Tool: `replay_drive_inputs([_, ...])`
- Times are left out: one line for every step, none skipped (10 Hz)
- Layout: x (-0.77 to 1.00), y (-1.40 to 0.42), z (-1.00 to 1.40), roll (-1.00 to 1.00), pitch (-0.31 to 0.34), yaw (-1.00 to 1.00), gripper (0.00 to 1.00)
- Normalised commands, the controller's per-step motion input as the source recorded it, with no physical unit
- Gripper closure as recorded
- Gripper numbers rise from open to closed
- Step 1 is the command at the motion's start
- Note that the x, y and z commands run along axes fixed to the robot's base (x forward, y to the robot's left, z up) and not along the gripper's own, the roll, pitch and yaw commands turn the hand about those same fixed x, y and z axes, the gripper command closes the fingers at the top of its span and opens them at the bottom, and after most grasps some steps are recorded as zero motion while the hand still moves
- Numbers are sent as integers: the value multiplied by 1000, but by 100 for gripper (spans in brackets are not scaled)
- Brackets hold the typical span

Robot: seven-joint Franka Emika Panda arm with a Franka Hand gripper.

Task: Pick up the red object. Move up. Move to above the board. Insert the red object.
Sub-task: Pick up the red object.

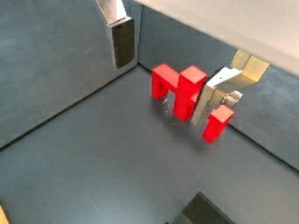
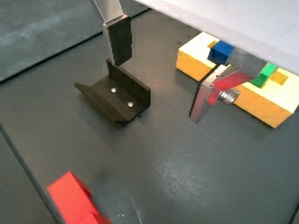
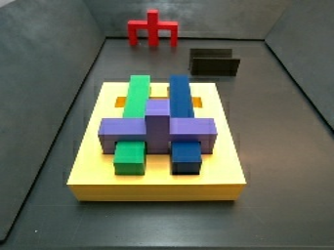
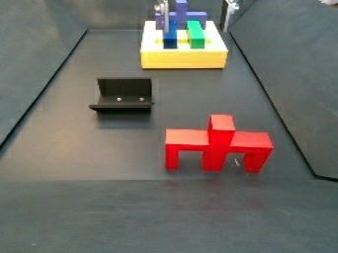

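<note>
- Side view: the red object [image 4: 216, 148] stands on its two outer legs and middle post on the dark floor, free, so it can be grabbed by its post
- The fixture [image 4: 123, 96] sits just beyond it; it is a dark bent plate
- The board [image 3: 159, 146] is far off; a flat yellow slab with bright blocks
- The gripper [image 1: 170, 48] hangs wide open away from the red object, holding nothing

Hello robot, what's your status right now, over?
End effector open, empty. Red object upright on floor, untouched, far from board. Fixture beside the route, seemingly not blocking.
</note>
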Motion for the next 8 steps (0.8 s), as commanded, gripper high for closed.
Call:
replay_drive_inputs([100, 583, -314, -49, 0, 0, 0])
replay_drive_inputs([0, 809, -389, -89, 0, 0, 0])
replay_drive_inputs([0, 917, -469, -44, -14, -9, 0])
replay_drive_inputs([-17, 891, -591, 0, -30, -89, 0])
replay_drive_inputs([-66, 894, -620, 0, -41, -91, 0])
replay_drive_inputs([-106, 880, -609, 0, -54, -89, 0])
replay_drive_inputs([-126, 849, -569, 0, -54, -97, 0])
replay_drive_inputs([-263, 789, -551, 0, -69, -166, 0])
